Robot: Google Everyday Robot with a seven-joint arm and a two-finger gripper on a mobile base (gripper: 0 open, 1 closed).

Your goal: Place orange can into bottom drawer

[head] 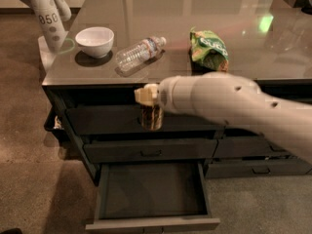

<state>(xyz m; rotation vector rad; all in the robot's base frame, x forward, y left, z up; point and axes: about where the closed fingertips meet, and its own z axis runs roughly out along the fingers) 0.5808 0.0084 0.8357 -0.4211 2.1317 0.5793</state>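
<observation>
My gripper (148, 106) is shut on the orange can (151, 117), a small orange-copper can that hangs upright below the cream fingers (145, 95). It is in front of the top left drawer, off the countertop and above the bottom drawer (152, 191). The bottom drawer is pulled wide open and nothing shows inside it. My white arm (234, 106) reaches in from the right.
On the dark countertop (161, 13) lie a clear plastic bottle (139, 54) on its side, a white bowl (95, 41) and a green snack bag (209, 49). A white spotted object (46, 13) stands at the far left. The other drawers (151, 150) are shut. Brown floor surrounds the cabinet.
</observation>
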